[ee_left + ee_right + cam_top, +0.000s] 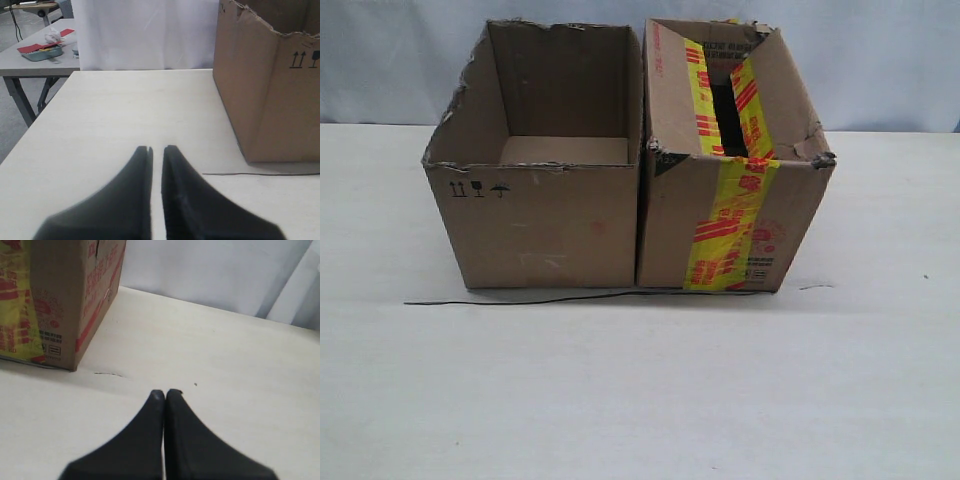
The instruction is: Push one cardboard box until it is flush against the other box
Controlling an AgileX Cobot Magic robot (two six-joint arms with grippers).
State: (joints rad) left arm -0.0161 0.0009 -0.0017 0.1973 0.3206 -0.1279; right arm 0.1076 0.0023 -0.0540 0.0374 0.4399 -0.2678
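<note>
Exterior view: the taped box [735, 190] sits flush against the plain box [545, 170] toward the table's [640, 400] far edge, with bare top around them. Left wrist view: the left gripper [156, 150], fingers nearly together, is apart from the plain box; the table's left edge shows. Right wrist view: the right gripper [165, 394], fingers pressed together, is apart from the taped box.

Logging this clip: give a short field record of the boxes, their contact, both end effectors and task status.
taped box: right in exterior view, yellow-red tape, torn corners
plain box: left, open top, ragged edges
contact: sides meet, no gap seen
left end effector: shut, apart from plain box
right end effector: shut, apart from taped box
wire: thin, black, on table before boxes
status: looks done
</note>
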